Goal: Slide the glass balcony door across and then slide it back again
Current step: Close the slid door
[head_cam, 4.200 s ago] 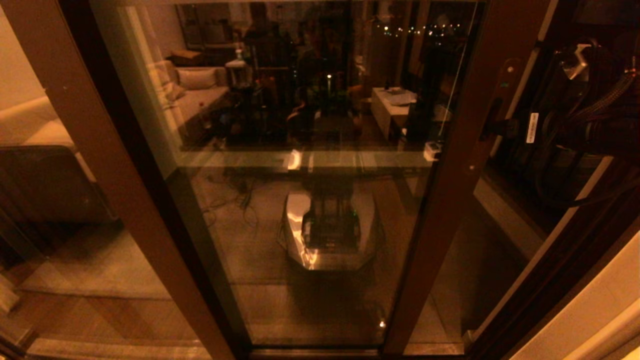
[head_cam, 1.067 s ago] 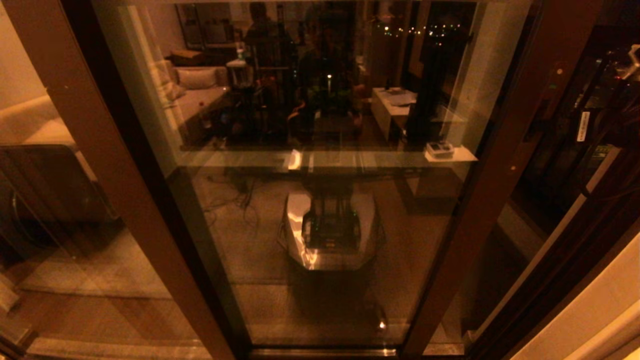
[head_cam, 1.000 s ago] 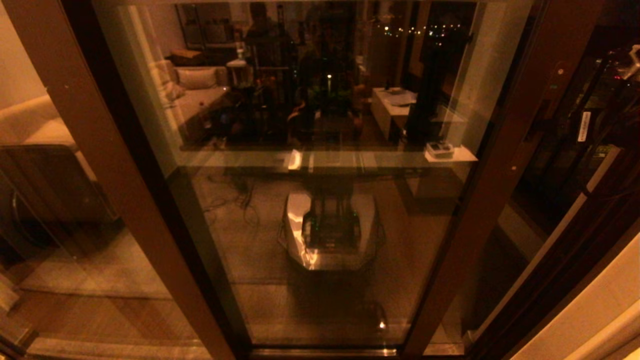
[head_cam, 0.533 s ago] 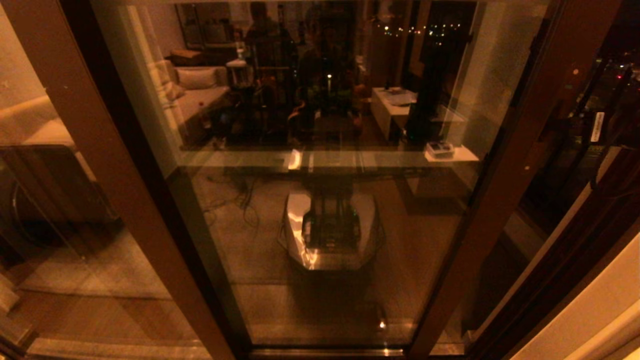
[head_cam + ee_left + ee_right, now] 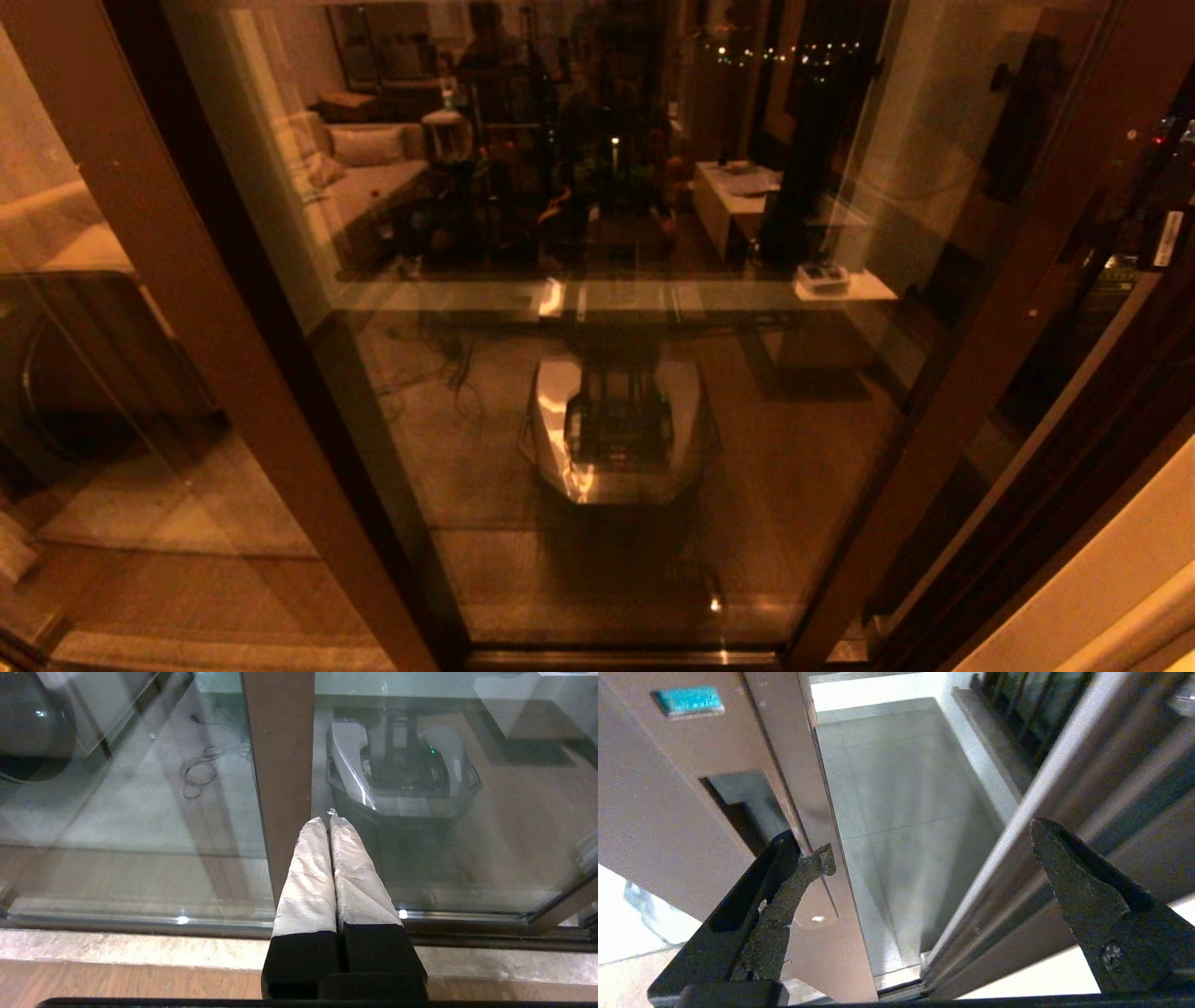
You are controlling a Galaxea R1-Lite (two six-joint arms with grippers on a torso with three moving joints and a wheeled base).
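Observation:
The glass balcony door (image 5: 616, 392) fills the head view, mirroring the room and my own base. Its dark brown handle stile (image 5: 971, 373) slants down the right side. In the right wrist view my right gripper (image 5: 931, 842) is open. One fingertip (image 5: 817, 861) rests against the edge of that stile (image 5: 784, 756), just below the dark handle recess (image 5: 738, 812); the other finger (image 5: 1069, 877) stands in front of the door jamb (image 5: 1069, 784). My left gripper (image 5: 327, 819) is shut on nothing, low down, pointing at the foot of the wider brown post (image 5: 280, 756).
A narrow gap of pale balcony floor (image 5: 887, 788) shows between stile and jamb. The black barred railing (image 5: 1017, 700) stands beyond it. A stone sill and bottom track (image 5: 140, 947) run along the floor. The fixed post (image 5: 177, 280) slants down the left.
The door's handle stile has slid steadily to the right, and the gap to the jamb has narrowed. My right arm has moved right with it. The left post has not moved.

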